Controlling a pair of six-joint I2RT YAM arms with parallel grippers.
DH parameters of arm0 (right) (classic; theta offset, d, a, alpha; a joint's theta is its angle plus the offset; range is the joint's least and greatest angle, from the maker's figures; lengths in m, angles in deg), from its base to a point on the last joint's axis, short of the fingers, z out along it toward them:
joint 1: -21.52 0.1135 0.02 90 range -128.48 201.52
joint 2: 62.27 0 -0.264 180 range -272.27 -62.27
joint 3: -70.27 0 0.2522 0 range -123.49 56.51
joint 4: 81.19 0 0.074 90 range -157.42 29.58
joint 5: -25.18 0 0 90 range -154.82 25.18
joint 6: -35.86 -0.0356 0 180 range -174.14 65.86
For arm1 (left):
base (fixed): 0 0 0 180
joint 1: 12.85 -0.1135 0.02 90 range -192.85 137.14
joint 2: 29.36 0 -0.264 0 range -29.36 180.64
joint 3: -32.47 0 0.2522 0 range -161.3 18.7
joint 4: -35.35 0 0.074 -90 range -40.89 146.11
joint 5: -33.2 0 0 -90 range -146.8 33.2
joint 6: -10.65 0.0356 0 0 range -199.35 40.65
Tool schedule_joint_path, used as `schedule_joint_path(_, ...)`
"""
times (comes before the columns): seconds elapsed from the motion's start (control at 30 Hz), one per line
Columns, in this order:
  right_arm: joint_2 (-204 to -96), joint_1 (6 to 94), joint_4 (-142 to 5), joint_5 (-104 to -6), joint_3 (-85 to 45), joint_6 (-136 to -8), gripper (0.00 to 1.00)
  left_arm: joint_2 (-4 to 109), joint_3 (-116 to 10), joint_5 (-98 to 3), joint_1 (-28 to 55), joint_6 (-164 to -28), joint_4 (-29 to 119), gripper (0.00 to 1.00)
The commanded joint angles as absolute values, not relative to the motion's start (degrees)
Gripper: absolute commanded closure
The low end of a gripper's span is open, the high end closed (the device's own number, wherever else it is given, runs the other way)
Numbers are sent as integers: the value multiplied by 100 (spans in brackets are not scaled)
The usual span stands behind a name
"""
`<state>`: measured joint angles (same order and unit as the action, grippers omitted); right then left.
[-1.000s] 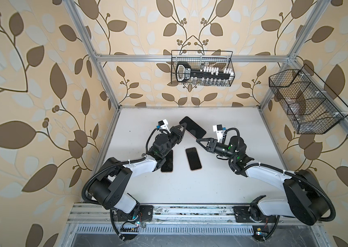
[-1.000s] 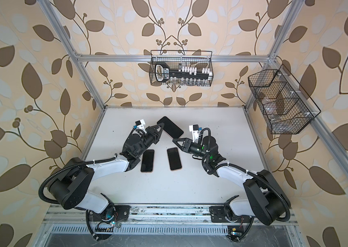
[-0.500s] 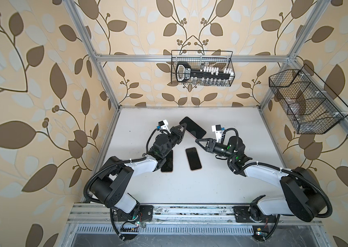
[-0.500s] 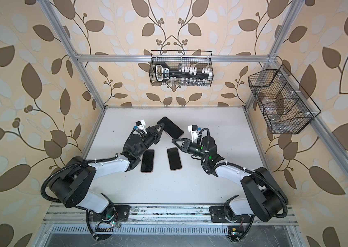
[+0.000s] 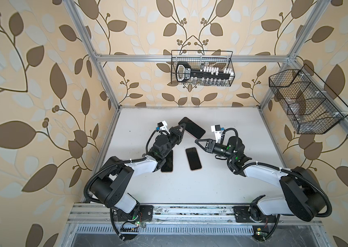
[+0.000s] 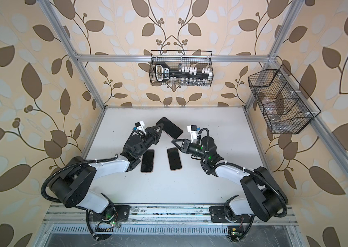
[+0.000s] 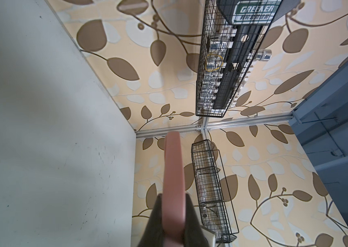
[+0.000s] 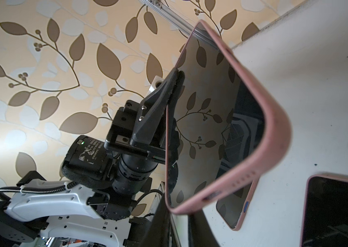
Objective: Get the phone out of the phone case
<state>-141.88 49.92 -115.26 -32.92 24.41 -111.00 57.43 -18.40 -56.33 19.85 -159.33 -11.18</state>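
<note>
Jaws of the left gripper [image 5: 183, 127] pinch the cased phone [image 5: 192, 128] tilted above the table [image 5: 211, 188], seemingly offering its free corner to the right gripper [image 5: 196, 141], whose jaws are slightly open.

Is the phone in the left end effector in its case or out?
In. The right wrist view shows the pink case rimming the phone on every visible side, with the left end effector clamped on it.

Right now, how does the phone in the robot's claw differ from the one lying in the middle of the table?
The held phone is up off the table and tilted, its edge pinched by the left gripper. The middle phone lies flat on the table, untouched. Both have dark screens and pink cases.
</note>
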Motion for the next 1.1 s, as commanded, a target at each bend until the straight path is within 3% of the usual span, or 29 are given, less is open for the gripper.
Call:
schedule_joint_path(0.0,-14110,4994,-11635,-3378,2508,-10656,84,5554,-1840,-5738,2062,-16212,-1840,100)
schedule_joint_path(0.3,-14060,4892,-11704,-3224,2610,-10345,84,5469,-1858,-5723,2071,-16275,-1792,100)
schedule_joint_path(0.53,-13959,4924,-11997,-3117,2711,-10673,58,5482,-1889,-5712,2065,-16196,-1734,100)
schedule_joint_path(0.63,-13954,4986,-12191,-3083,2691,-10913,55,5539,-1909,-5702,2072,-16201,-1751,100)
schedule_joint_path(0.77,-14011,5030,-12280,-3192,2647,-11233,55,5607,-1934,-5693,2083,-16229,-1821,100)
schedule_joint_path(1.07,-14317,5052,-12496,-3264,2544,-11442,71,5599,-1942,-5684,2097,-16222,-1804,100)
